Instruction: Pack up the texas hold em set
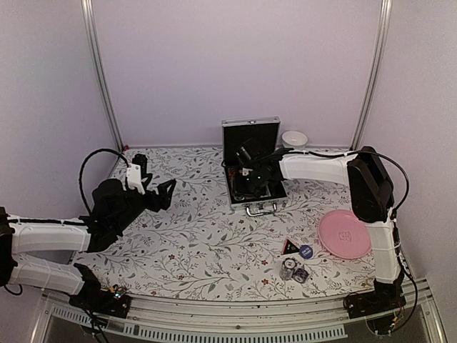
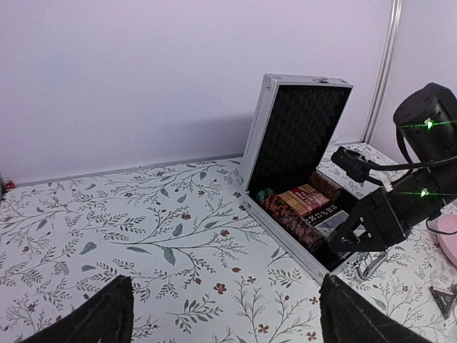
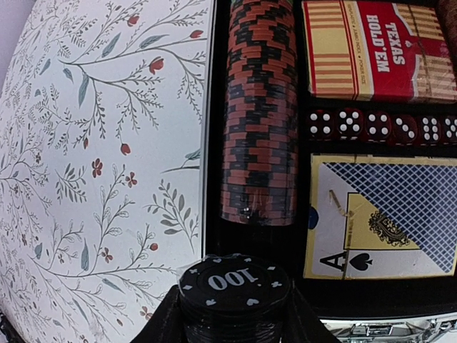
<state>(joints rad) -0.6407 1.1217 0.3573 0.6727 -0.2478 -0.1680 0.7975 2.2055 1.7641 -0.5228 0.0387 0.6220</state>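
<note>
The texas hold em set's silver case (image 1: pixel 250 132) stands open near the far edge of the worktop, right of middle, holding a red-and-black chip row (image 3: pixel 258 107), card decks (image 3: pixel 375 50) and dice (image 3: pixel 378 125); a triangle (image 1: pixel 290 247), a blue disc (image 1: pixel 306 251) and a few loose chips (image 1: pixel 293 271) lie toward the near right corner. The right gripper (image 3: pixel 232 318) pinches a black chip stack (image 3: pixel 233 286) over the case's near end, while the left gripper (image 1: pixel 156 182) hangs spread and empty by the left edge. The gap at the row's end looks tight, so a tilted or early release could spill chips onto the cards.
</note>
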